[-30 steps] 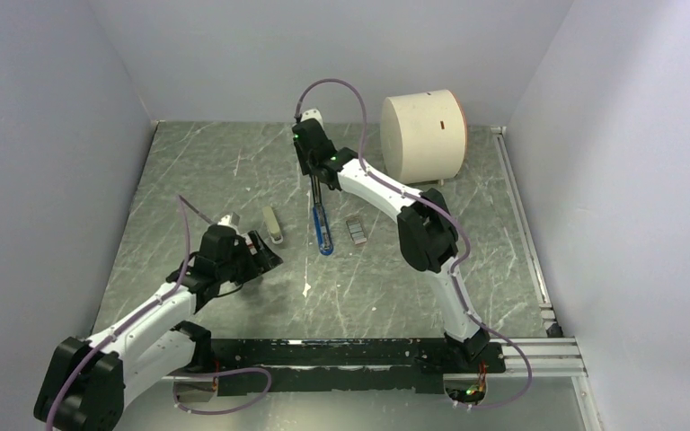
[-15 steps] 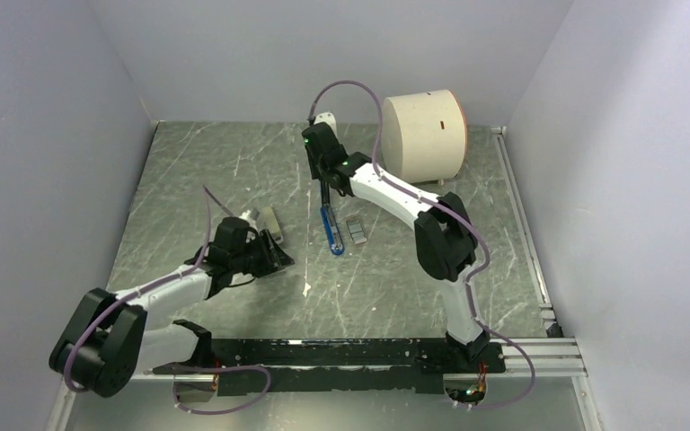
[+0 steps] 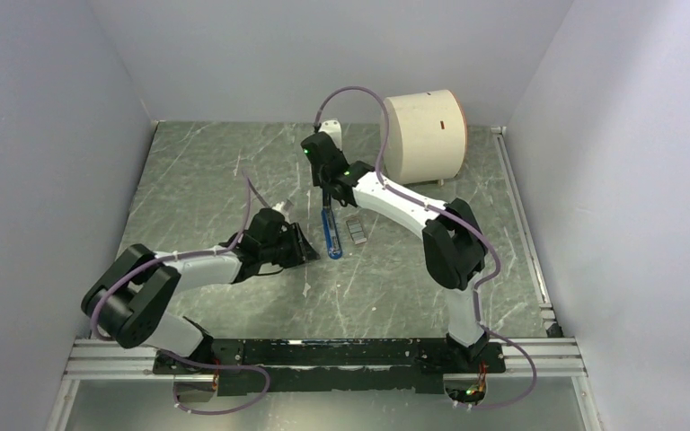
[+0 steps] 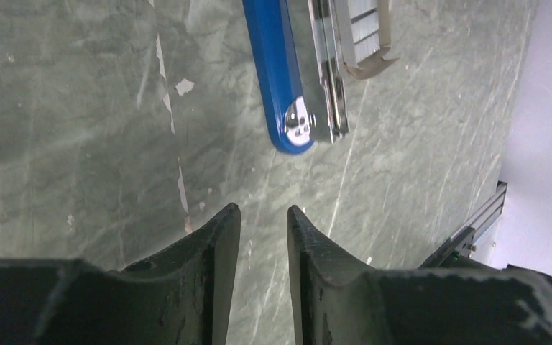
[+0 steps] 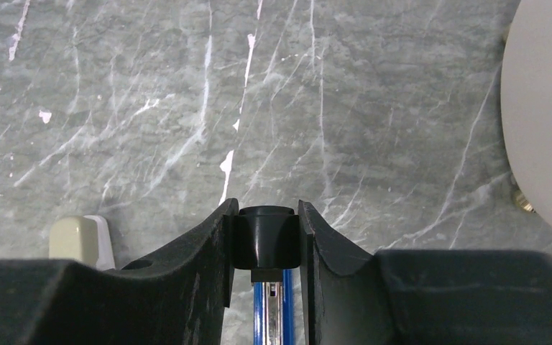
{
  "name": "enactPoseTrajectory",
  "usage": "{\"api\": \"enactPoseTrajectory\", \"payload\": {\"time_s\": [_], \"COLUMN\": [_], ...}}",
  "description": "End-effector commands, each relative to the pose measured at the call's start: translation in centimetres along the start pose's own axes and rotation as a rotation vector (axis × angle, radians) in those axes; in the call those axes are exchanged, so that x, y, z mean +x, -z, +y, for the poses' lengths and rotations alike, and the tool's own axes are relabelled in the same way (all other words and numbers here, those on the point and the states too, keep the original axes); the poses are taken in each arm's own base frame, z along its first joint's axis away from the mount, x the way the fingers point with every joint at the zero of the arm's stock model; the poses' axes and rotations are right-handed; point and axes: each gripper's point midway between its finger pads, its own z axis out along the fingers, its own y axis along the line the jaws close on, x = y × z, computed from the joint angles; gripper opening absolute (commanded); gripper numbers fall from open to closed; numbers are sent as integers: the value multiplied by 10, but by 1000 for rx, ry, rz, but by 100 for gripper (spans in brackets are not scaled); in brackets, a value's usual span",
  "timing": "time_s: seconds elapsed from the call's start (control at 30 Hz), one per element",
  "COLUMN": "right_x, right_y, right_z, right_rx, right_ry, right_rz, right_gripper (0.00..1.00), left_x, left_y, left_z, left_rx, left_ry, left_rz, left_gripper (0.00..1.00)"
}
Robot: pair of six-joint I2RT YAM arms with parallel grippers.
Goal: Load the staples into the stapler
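Observation:
The blue stapler [image 3: 331, 235] is held open over the table mid-scene, its blue base [image 4: 277, 65] beside a grey metal rail [image 4: 328, 72]. My right gripper [image 3: 326, 191] is shut on the black end [image 5: 262, 233] of its hinged arm, which it holds above the blue rail [image 5: 259, 316]. The staples [image 3: 355, 230] are a silvery strip in a tan holder [image 4: 363, 32], just right of the stapler. My left gripper [image 3: 305, 244] hovers just left of the stapler's near tip. Its jaws [image 4: 262, 210] stand narrowly open over bare table with nothing between them.
A large beige cylinder [image 3: 422, 135] stands at the back right, also at the right edge of the right wrist view [image 5: 543, 115]. A small beige-and-white object [image 5: 79, 241] lies left of the stapler. Grey walls enclose the table; a metal rail [image 3: 526, 233] runs along its right side.
My left arm has swung right to the stapler's near end and its jaws have narrowed. The right gripper and the stapler have shifted slightly right.

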Motion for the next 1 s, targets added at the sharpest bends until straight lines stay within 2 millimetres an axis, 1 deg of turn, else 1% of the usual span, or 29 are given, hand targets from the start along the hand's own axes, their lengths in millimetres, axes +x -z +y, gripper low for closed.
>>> {"api": "enactPoseTrajectory", "payload": {"time_s": [0.0, 0.1, 0.23, 0.33, 0.4, 0.5, 0.57, 0.63, 0.77, 0.87, 0.97], "right_x": [-21, -20, -17, -12, -8, -7, -7, -8, -5, -3, 6], "right_y": [21, 24, 26, 25, 23, 24, 26, 28, 33, 41, 49], "right_z": [4, 7, 10, 12, 13, 15, 15, 16, 16, 15, 16], "right_rx": [5, 2, -9, -17, -21, -30, -37, -47, -62, -78, -100], "right_ry": [-65, -67, -72, -75, -78, -85, -91, -98, -99, -101, -98], "right_rz": [-58, -55, -45, -34, -26, -20, -21, -19, -9, -3, 14], "right_gripper": [22, 21, 21, 20, 20, 20, 20, 20, 19, 19, 18], "left_x": [-18, -14, -10, -8, -4, 5, 9, 11, 22, 29, 33], "left_y": [-14, -24, -30, -33, -38, -44, -46, -50, -53, -54, -56], "left_z": [-18, -19, -11, -15, -14, -4, 0, 9, 32, 47, 57], "left_rx": [44, 50, 24, 49, 48, 25, 11, -35, -138, -201, -241], "left_ry": [-14, -7, 4, -1, -2, 4, 10, 19, 26, 24, 23], "left_rz": [-69, -32, -16, -1, 27, 63, 75, 92, 135, 158, 170], "left_gripper": [35, 34, 32, 34, 35, 36, 35, 32, 23, 20, 18]}}
